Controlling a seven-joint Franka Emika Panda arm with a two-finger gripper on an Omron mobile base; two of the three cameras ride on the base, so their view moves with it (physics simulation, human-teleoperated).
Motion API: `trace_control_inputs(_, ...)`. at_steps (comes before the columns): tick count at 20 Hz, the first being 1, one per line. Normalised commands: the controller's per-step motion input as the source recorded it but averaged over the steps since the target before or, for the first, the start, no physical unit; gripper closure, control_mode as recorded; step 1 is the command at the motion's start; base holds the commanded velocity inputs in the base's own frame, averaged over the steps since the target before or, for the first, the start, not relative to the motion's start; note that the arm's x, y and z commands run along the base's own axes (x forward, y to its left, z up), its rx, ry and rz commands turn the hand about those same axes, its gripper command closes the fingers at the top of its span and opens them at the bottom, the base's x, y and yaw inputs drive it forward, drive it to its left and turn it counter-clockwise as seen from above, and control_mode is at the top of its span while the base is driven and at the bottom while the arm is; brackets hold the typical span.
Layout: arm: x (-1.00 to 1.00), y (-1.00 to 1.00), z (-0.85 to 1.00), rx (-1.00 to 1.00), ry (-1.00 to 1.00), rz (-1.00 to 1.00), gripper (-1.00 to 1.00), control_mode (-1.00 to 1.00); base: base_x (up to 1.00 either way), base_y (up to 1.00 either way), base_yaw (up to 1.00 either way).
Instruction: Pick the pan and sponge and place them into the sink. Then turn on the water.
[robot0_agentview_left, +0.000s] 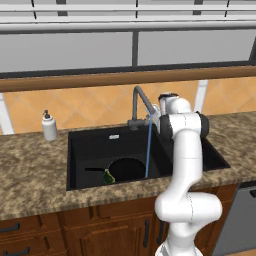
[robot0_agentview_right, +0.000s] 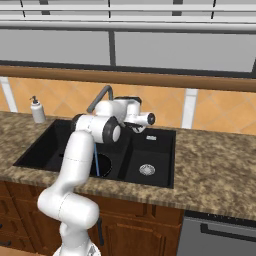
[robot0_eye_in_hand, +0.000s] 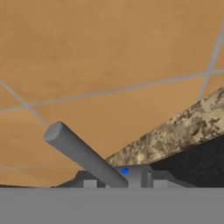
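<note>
Treat the desk (robot0_agentview_left: 30, 170) as the reference: its granite top carries the sink (robot0_agentview_left: 90, 142), set against the back edge near the middle. The sink's wide bowl holds the pan (robot0_agentview_left: 127, 169), which lies toward the front wall with its handle pointing to the left end of the desk. The sponge (robot0_agentview_left: 108, 177) rests at the pan's front-left rim, touching it. The water (robot0_agentview_left: 148, 145) falls as a thin blue stream from the faucet (robot0_agentview_left: 140, 102) spout into the wide bowl, landing just beside the pan's right rim.

The claw (robot0_agentview_right: 136, 126) sits at the faucet base, behind the sink's divider; you cannot tell from these views how wide its jaws stand. In the hand view the faucet lever (robot0_eye_in_hand: 83, 154) rises close in front of the claw.

Judged hazards, largest first:

1. Any sweep of the arm while it is this close could knock the lever and cut the stream
2. A retreat along the back edge could strike the gooseneck
3. The soap dispenser (robot0_agentview_left: 49, 126) stands well apart at the sink's back-left corner; risk there is low
</note>
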Motion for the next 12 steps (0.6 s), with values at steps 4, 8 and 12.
trace_control_inputs(4, 0.04, -0.04, -0.14, 0.05, 0.09, -0.07, 1.0, -1.0, 0.0, 0.0, 0.0)
trace_control_inputs(8, 0.0, 0.0, -0.02, 0.0, 0.0, 0.0, 1.0, -1.0, 0.0, 0.0, 0.0)
trace_control_inputs(12, 0.0, 0.0, 0.0, 0.0, 0.0, 0.0, 1.0, -1.0, 0.0, 0.0, 0.0)
